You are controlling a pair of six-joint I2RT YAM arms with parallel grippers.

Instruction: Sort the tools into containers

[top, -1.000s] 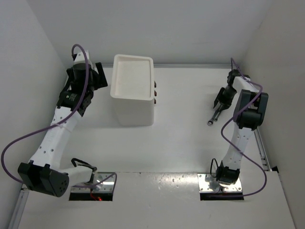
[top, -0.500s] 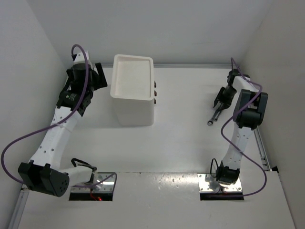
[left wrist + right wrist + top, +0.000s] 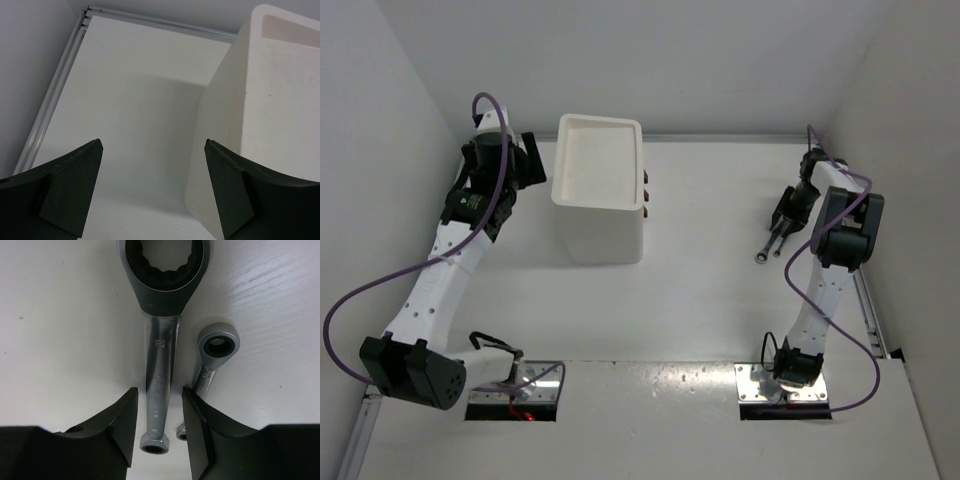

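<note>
The right gripper (image 3: 160, 392) has sunk a touch lower at the far right of the table (image 3: 700, 290). Its jaws straddle the larger wrench (image 3: 159, 360), parted and not yet pinching, with the smaller wrench (image 3: 214, 352) just beside. A pick looks imminent. The left gripper (image 3: 152, 150) hangs spread and empty, left of the drawer unit (image 3: 260, 125)

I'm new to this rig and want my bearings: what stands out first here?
The right gripper hangs over two silver wrenches on the table at right, its open jaws straddling the larger wrench, the smaller wrench alongside. A white drawer unit stands back left, the left gripper open beside it.
</note>
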